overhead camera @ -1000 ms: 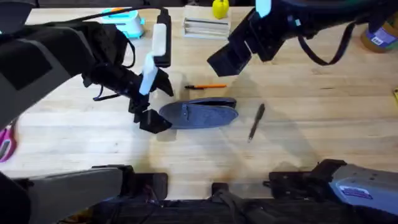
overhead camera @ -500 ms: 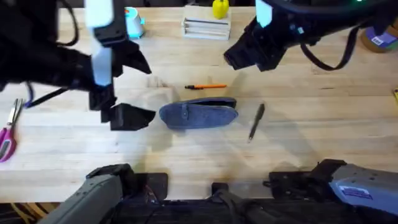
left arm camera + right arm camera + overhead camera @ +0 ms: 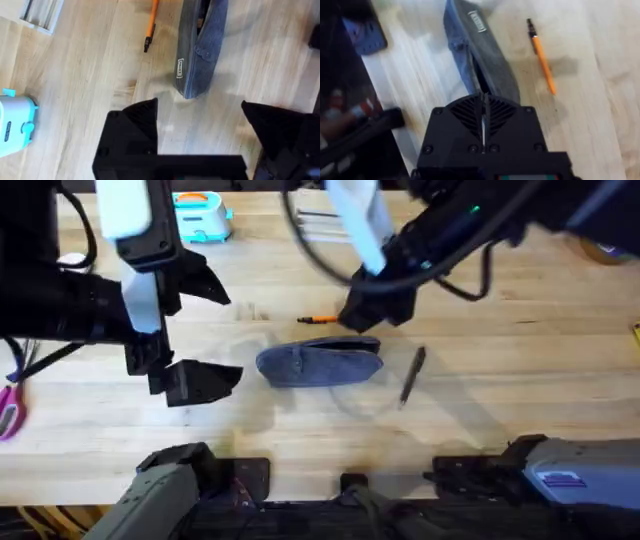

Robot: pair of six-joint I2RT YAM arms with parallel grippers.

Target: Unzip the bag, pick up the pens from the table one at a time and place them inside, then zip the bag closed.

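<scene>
Overhead view: the blue-grey bag lies in the middle of the wooden table. The orange pen lies just beyond it, on the far side. The black pen lies just to the right of the bag. Both pens are not yet inside. The bag's zipper looks partly open in the wrist views, with a dark gap along the top.

What could go wrong? The right gripper hangs right over the orange pen and the far edge of the bag. If it comes down a little off, it could bump the bag and push it away. It could also knock the pen so it rolls. A thin pen is hard to pinch, so it might slip out. If the bag's mouth is not open wide enough, a pen could catch on the edge and fall back on the table.

The left gripper sits to the left of the bag, near it but not touching. Its fingers are spread wide apart and hold nothing. In the right wrist view the right gripper's fingers are pressed tight together, with nothing between them.
</scene>
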